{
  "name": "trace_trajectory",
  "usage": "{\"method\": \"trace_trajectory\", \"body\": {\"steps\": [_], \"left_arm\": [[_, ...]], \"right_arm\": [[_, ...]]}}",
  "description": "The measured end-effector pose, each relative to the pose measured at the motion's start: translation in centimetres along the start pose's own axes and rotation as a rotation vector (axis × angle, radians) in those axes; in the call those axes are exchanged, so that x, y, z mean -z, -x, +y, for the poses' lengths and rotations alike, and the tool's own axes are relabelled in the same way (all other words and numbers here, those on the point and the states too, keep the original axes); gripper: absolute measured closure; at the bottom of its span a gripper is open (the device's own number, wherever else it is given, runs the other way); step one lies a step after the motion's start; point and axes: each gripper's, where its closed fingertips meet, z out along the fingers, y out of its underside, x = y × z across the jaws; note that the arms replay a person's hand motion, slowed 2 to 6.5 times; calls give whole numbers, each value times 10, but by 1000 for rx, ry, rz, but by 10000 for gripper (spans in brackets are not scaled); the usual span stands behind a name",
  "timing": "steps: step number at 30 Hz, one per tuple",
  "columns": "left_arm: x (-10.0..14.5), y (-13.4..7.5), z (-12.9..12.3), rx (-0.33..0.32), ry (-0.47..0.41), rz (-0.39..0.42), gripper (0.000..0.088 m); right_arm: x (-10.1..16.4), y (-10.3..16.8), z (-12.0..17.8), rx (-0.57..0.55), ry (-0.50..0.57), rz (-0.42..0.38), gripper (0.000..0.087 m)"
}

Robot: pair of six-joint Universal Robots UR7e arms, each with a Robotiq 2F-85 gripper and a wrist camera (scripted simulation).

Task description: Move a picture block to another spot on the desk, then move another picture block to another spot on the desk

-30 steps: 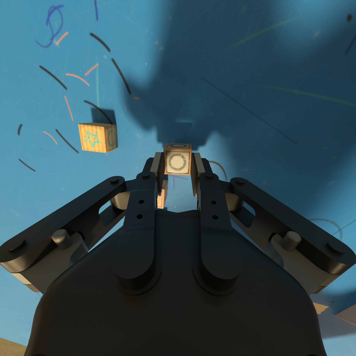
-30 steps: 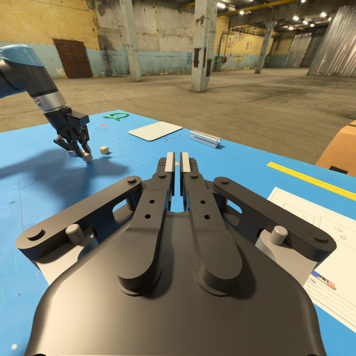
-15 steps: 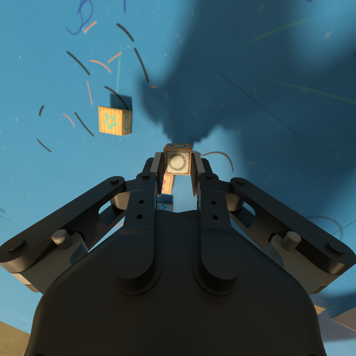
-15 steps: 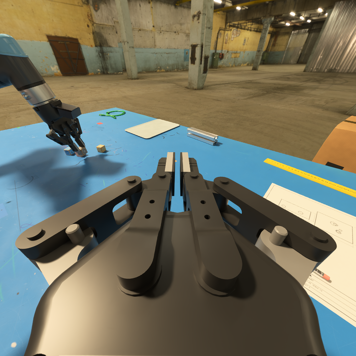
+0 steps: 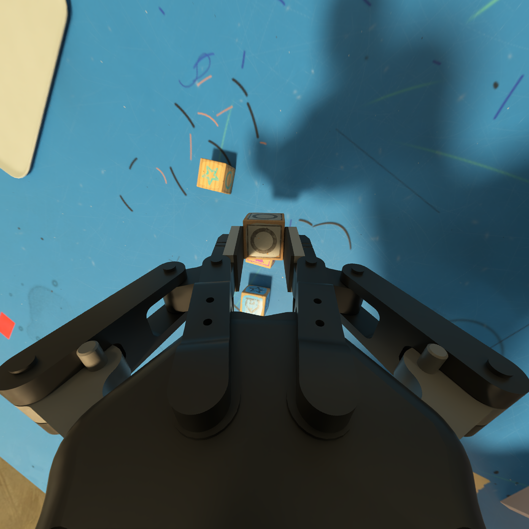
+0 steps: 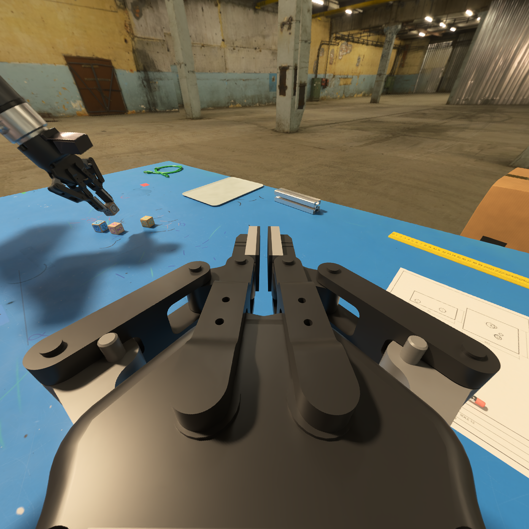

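Picture block with grey ring faces (image 5: 263, 240) pinched between left claw (image 5: 263, 242) pads, lifted clear of blue table (image 5: 372, 86). In right wrist view, same left claw (image 6: 110, 208) at far left, angled down, block (image 6: 112, 208) at its tips, above table (image 6: 71, 286).

Left to right on table, right wrist view: blue picture block (image 6: 100, 226), touching or just beside pink-marked picture block (image 6: 116, 228); cannot tell which. Then orange block with teal star (image 6: 147, 221), apart from those two. Green cord loop (image 6: 165, 170) near far edge, small red square (image 6: 144, 185) near it. White pad (image 6: 222, 190) further right, aluminium rail (image 6: 297, 201) beside it. Right claw (image 6: 263, 240) centre frame, closed to a narrow slit, holding nothing, hovering over table. Yellow ruler (image 6: 458, 260) at right, drawing sheet (image 6: 472, 329) under it, red-tipped pen (image 6: 478, 402) on sheet, cardboard box (image 6: 503, 211) off right edge.

Left wrist view: white pad corner (image 5: 25, 86) top left, red square (image 5: 6, 325) at left edge, star block (image 5: 215, 175) left of centre. Pink-marked block (image 5: 259, 262) mostly hidden under held block, blue block (image 5: 254, 300) seen between fingers. Arm shadow across right side.
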Motion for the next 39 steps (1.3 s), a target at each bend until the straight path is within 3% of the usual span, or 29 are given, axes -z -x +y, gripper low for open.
{"method": "trace_trajectory", "body": {"steps": [7,15,19,31,39], "left_arm": [[23,4,-6,-5,-61,-74,625],[59,18,11,30,40,-289,625],[78,17,7,24,14,-362,625],[113,-4,-29,-55,-144,-429,625],[124,-35,-66,-170,-253,-367,625]], "right_arm": [[3,-4,3,-11,0,12,826],[6,-8,5,-22,-3,22,826],[8,-11,6,-19,4,36,826],[16,-15,4,-16,-8,54,827],[19,-15,-1,-24,-38,49,827]]}}
